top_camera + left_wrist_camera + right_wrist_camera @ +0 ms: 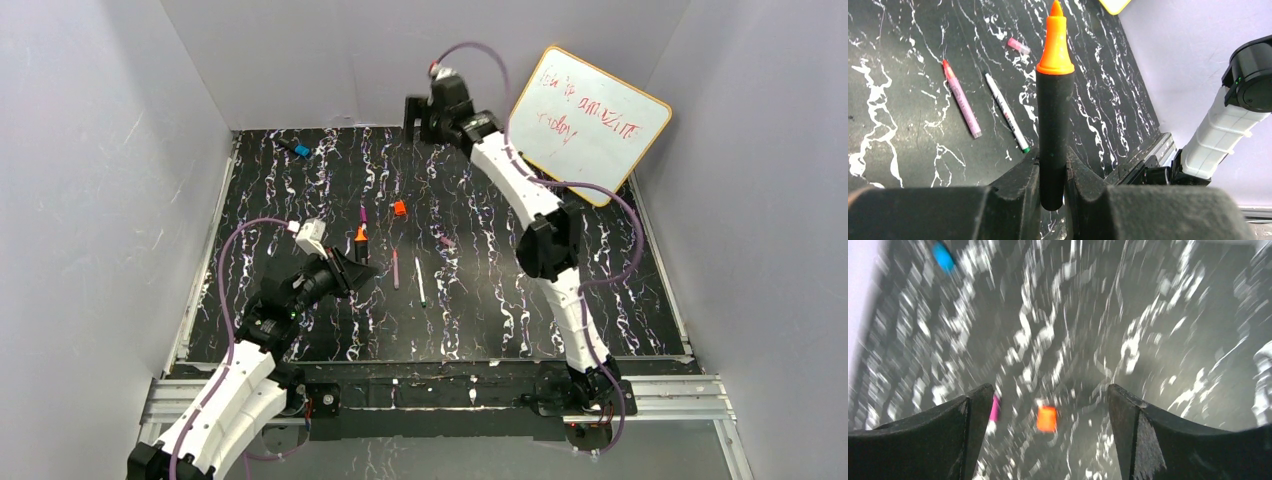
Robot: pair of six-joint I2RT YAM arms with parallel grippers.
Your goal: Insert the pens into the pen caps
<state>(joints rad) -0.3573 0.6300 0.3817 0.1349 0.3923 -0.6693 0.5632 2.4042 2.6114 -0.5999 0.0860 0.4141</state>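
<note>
My left gripper (352,268) is shut on the short thick black pen (361,240), orange tip pointing away, held above the mat. In the left wrist view the pen (1053,120) stands between the jaws of that gripper (1053,157). The thin pink pen (395,268) and thin white pen (420,282) lie side by side to the right. The orange cap (399,208), magenta cap (362,215) and pale pink cap (446,241) lie on the mat. My right gripper (418,112) is open and empty, high at the back; its blurred view shows the orange cap (1046,419) and magenta cap (994,408) below.
A black marker with a blue end (297,148) lies at the far left of the mat. A whiteboard (590,122) leans at the back right. Grey walls enclose the black marbled mat (500,300). The right arm's base (1228,130) shows in the left wrist view.
</note>
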